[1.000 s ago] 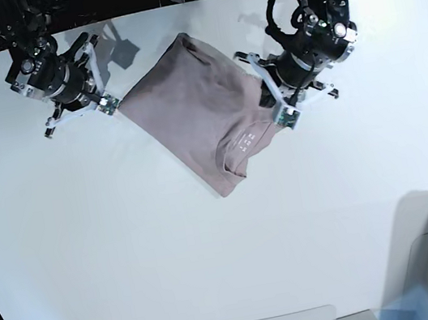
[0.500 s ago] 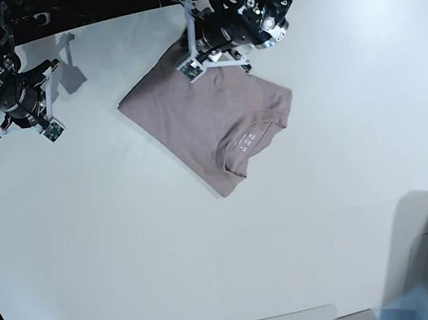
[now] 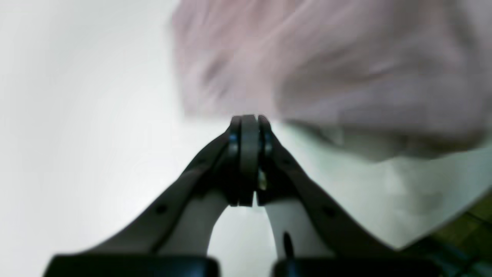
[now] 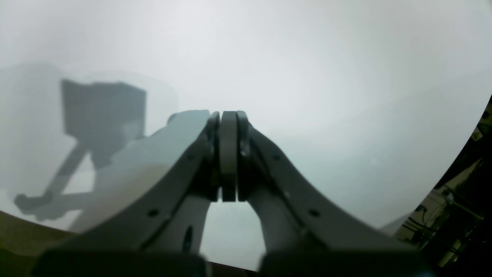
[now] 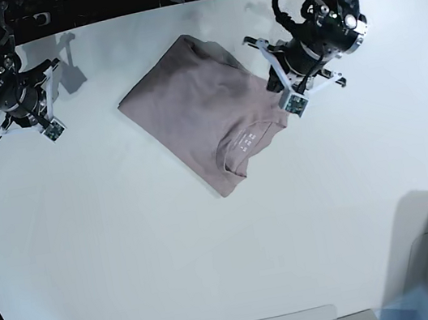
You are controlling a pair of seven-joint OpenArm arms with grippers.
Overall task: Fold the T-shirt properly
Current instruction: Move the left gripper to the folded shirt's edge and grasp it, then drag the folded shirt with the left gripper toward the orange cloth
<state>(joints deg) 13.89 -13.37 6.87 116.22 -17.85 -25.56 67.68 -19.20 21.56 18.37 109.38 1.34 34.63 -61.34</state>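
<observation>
On the base view's left the right gripper (image 5: pixel 51 131) hangs pressed together over bare table (image 5: pixel 130 248), empty. The T-shirt (image 5: pixel 203 117) lies folded mid-table. The left gripper (image 5: pixel 293 104) – closed, pinching nothing – sits at its edge, seemingly tidying; next, a final smoothing.

Your two arms are built alike: black, chunky cylindrical wrist housings with white struts branching off toward the tips. On the left gripper (image 5: pixel 293 104) you can see a small green-and-white square tab at the end of the white frame; the right gripper (image 5: pixel 51 131) carries the same tab. Black cables loop up from the left arm's wrist toward the table's far edge. Close up, each gripper's fingers (image 3: pixel 230 154) are dark grey, curved, matte plastic, dotted with small round screw holes, ending in flat black pads (image 4: pixel 228 154).
</observation>
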